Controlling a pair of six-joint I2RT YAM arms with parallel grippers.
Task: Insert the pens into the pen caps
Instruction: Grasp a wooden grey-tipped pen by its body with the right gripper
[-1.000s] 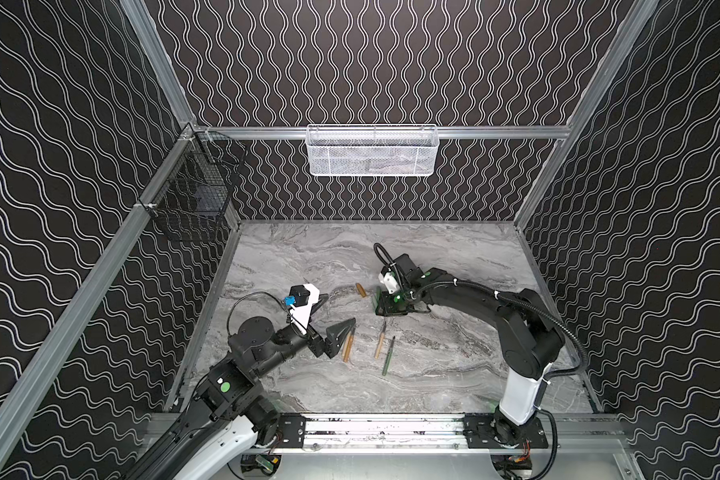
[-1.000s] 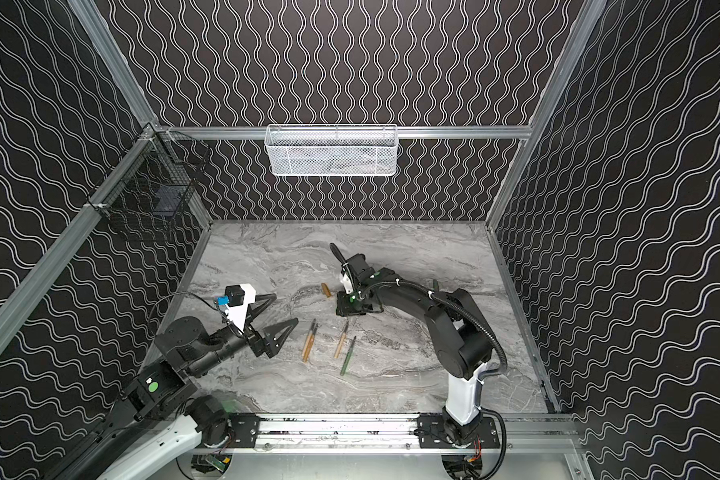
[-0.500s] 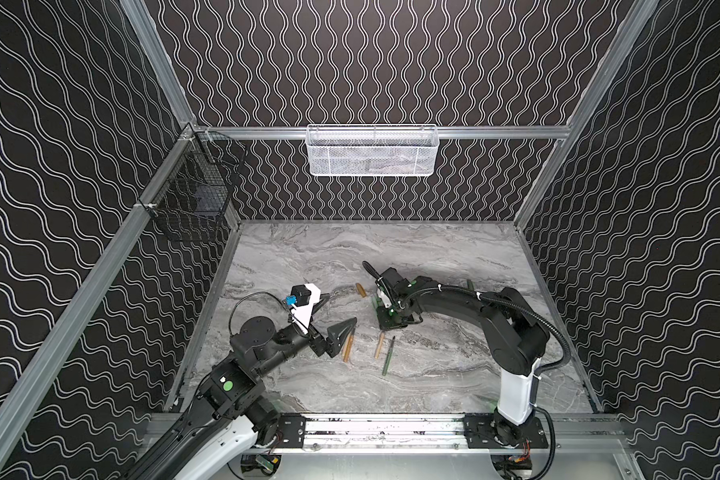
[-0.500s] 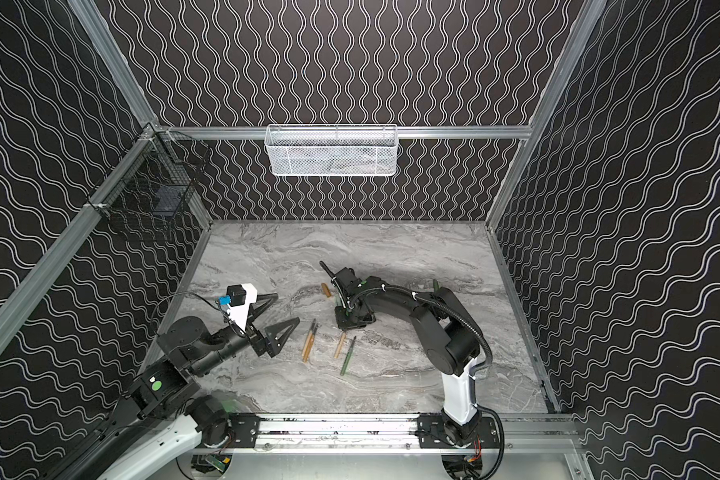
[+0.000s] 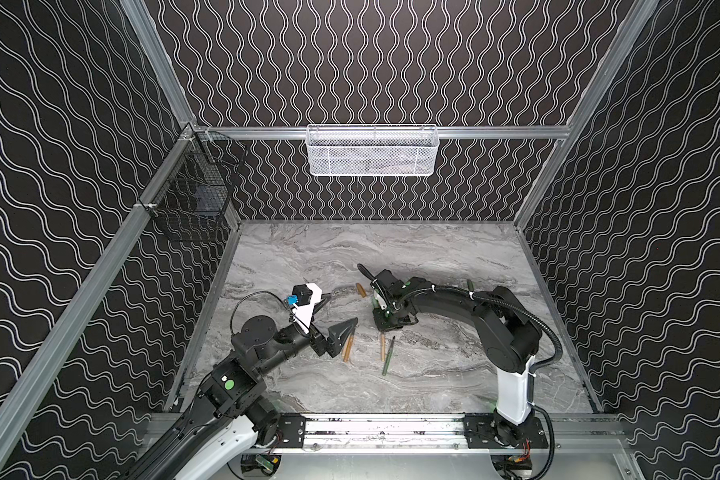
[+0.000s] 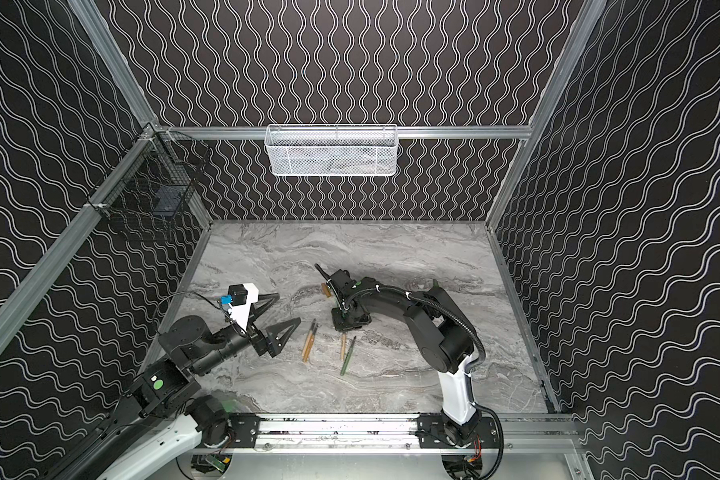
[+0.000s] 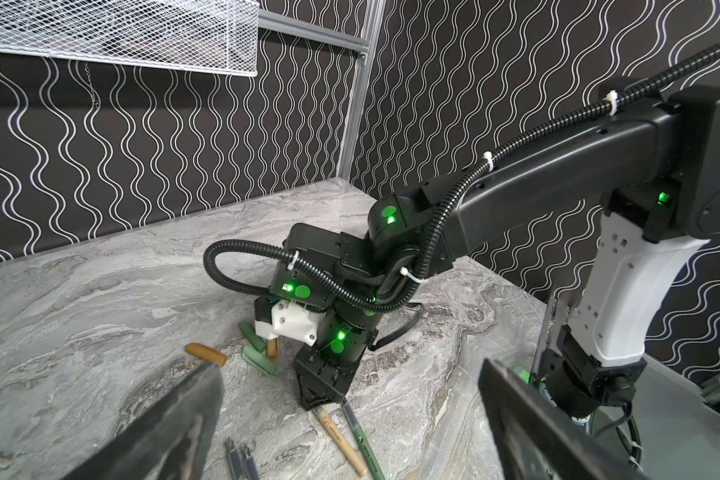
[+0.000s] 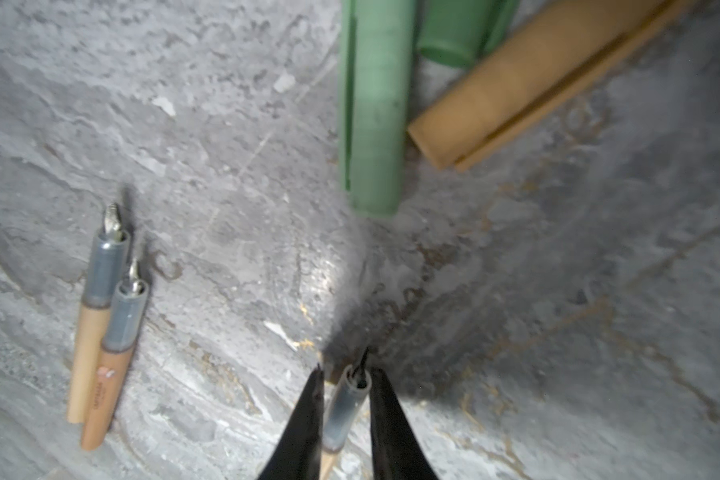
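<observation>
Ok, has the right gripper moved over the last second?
Yes. In a top view the right gripper has drawn away from the lone tan cap toward the front rail, down over the tan pen.

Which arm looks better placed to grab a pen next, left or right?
Right. The right gripper is down at the table, jaws flanking the grey tip of a tan pen. The left gripper is wide open, holding nothing, beside two other tan pens.

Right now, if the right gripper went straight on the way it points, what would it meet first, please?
Probably the table, almost at once: the right gripper points steeply down, its tips straddling a tan pen lying there. Whether they touch the table yet, I cannot tell.
</observation>
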